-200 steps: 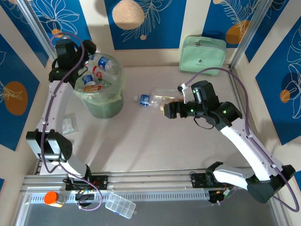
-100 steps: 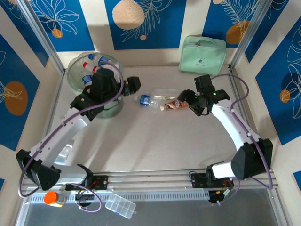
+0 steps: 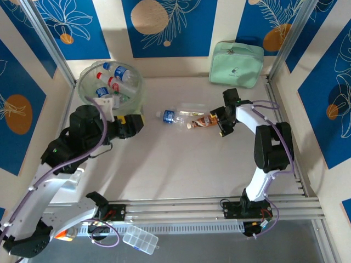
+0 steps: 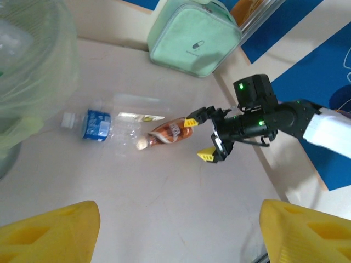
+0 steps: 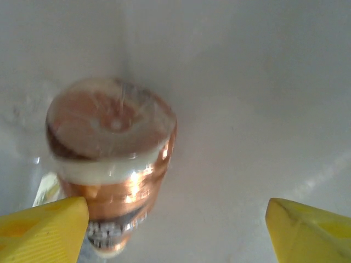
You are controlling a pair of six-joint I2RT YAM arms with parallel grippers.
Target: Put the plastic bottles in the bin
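The right end effector [image 4: 199,139] stands spread and empty at the base end of the orange-labelled bottle [image 4: 167,132], which lies on its side on the tabletop [image 4: 164,208] — it should ease on until both fingers straddle the body past the rounded base, then close squarely so the slick plastic cannot squirt out. The left end effector [image 3: 131,124], likewise spread and empty, sits beside the bin [image 3: 82,90], with a blue-labelled bottle [image 3: 168,116] just beyond the orange one.

Built of white links [image 3: 249,114] and black joints [image 3: 82,126], strung with purple cables [image 3: 104,131], tipped with yellow fingers [image 4: 49,230]; green lights [image 4: 239,86] toward three o'clock.
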